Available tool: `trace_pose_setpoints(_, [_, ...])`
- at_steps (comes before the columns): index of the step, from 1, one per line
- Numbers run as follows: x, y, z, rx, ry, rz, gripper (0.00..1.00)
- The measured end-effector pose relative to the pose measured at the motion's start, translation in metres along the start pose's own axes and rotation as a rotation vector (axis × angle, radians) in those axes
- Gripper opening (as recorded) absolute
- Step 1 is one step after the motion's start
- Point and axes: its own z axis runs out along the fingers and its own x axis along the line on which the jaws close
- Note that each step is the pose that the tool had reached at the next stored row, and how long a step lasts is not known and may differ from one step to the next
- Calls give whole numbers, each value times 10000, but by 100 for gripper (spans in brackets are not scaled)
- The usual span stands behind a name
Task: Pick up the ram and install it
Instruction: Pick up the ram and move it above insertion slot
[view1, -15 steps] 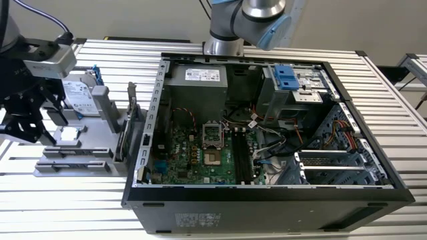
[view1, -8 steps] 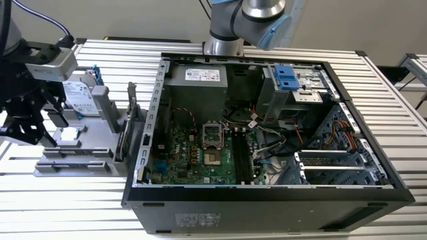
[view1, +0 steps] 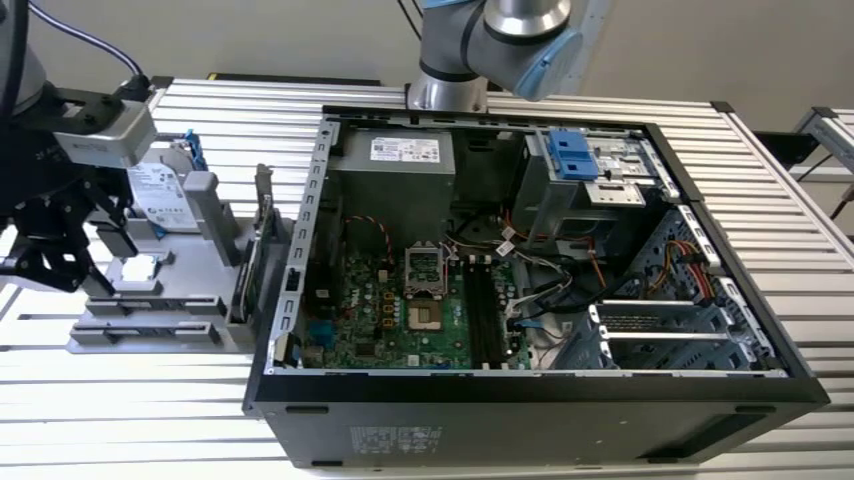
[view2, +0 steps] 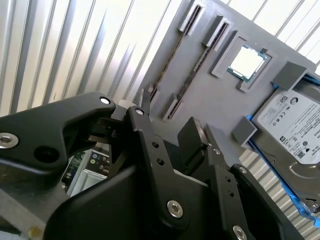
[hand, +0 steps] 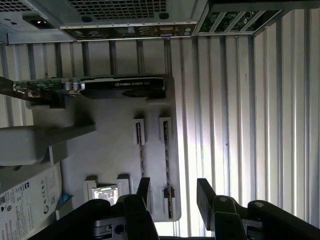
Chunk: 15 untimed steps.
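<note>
The ram (hand: 167, 160) is a thin dark stick standing on edge in a slot of the grey parts holder (hand: 115, 130). It also appears in the second wrist view as the ram (view2: 192, 75), with a second thin stick (hand: 141, 145) in the slot beside it. My gripper (hand: 172, 192) hovers above the holder's end, open, its black fingers (hand: 144, 190) apart on either side of the ram's line and not touching it. In the exterior view the gripper (view1: 54, 265) hangs over the holder (view1: 147, 330) at that view's left.
The open computer case (view1: 534, 250) fills the middle, with its motherboard memory slots (view1: 483, 310). The holder also carries a hard drive (view2: 290, 125), a processor chip (view2: 246, 61) and a graphics card (hand: 120, 87). The table top (view1: 787, 200) is ribbed metal.
</note>
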Motion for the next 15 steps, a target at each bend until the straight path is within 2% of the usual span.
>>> trace_pose_setpoints(15, [1, 0, 166, 0, 0, -1, 100])
